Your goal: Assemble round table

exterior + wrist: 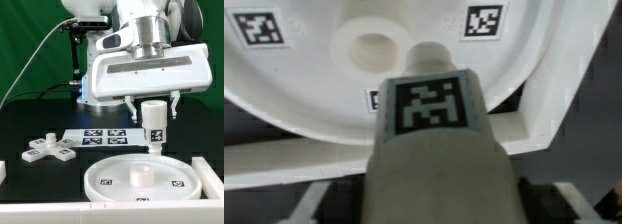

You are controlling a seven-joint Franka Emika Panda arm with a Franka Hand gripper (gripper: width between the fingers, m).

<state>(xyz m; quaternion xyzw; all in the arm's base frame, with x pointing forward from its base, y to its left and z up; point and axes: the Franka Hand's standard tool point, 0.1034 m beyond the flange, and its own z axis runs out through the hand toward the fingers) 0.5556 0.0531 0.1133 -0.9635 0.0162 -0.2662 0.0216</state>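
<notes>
My gripper is shut on the short thick white cylinder, holding it upright above the far rim of the large round disc. The cylinder's lower end hangs just above the disc, behind its central hub. In the wrist view the cylinder fills the middle, tag facing me, with the disc and its hub hole beyond it. The small cross-shaped piece lies flat on the table at the exterior view's left.
The marker board lies on the black table behind the disc. White bars run along the front edge and at the exterior view's right. A white block sits at the left edge.
</notes>
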